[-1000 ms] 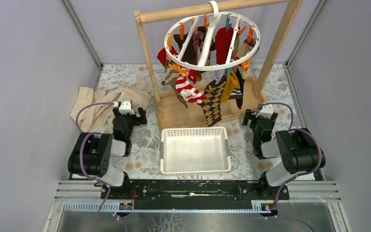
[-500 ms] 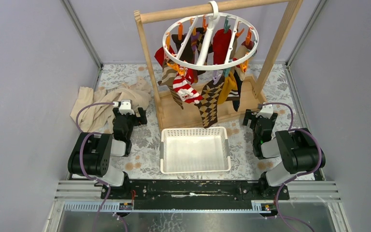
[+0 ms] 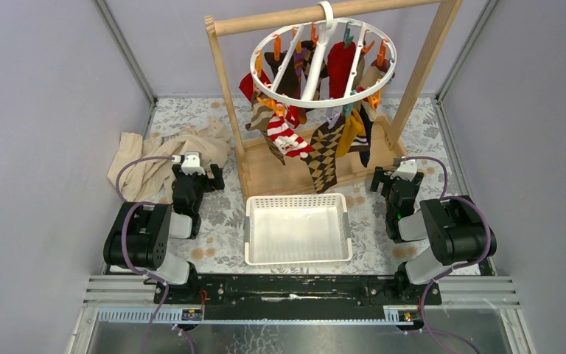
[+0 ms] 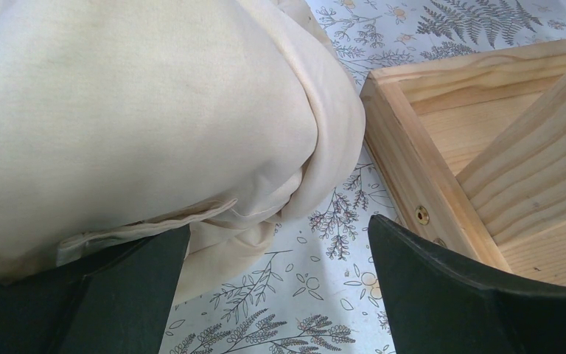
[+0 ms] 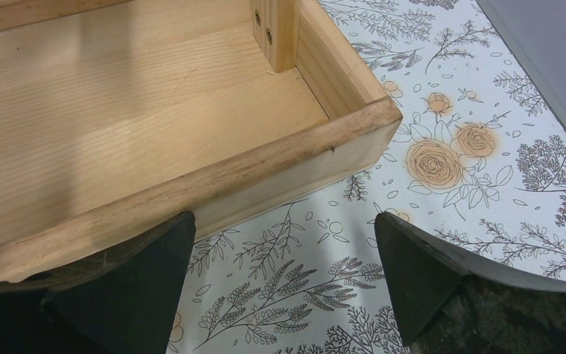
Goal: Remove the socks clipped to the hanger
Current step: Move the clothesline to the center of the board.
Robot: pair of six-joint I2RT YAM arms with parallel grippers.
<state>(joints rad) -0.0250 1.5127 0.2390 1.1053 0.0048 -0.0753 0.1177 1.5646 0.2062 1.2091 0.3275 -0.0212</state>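
Only the hanger (image 3: 314, 74) has stirred, swaying slightly and settling back on the wooden rack (image 3: 225, 81) at the far edge of the floral desk (image 3: 221, 214), its socks (image 3: 326, 151) all clipped, so nothing is begun, while the left fingers (image 4: 118, 295) and right fingers (image 5: 118, 295) stay wide open, empty, low between grey walls (image 3: 37, 110)

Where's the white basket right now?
In the top view, the white basket sits mid-table between the left arm and right arm, just on the near side of the wooden rack base.
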